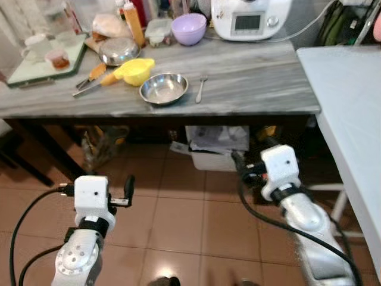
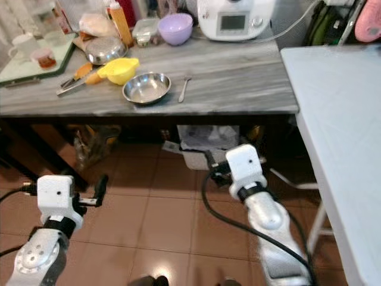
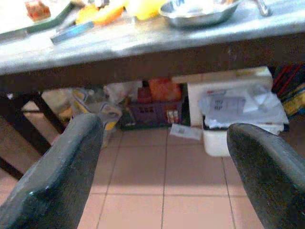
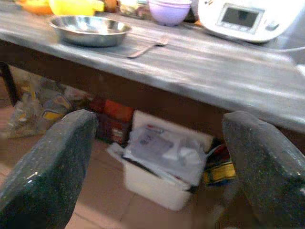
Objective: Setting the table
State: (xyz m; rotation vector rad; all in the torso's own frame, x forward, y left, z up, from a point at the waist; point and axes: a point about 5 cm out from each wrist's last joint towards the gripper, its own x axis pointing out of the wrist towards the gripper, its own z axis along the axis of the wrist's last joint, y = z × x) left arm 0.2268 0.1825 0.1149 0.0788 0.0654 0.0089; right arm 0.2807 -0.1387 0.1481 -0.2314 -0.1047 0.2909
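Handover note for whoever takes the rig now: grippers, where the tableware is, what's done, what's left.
Left gripper: open, holding nothing, in front of the grey counter.
Right gripper: open, holding nothing, also in front of the counter edge.
On the counter: steel bowl, fork just to its right, yellow bowl, purple bowl.
White table on the robot's right.
Done: nothing picked up yet.
Left: likely grasp the bowl and fork and carry them over.
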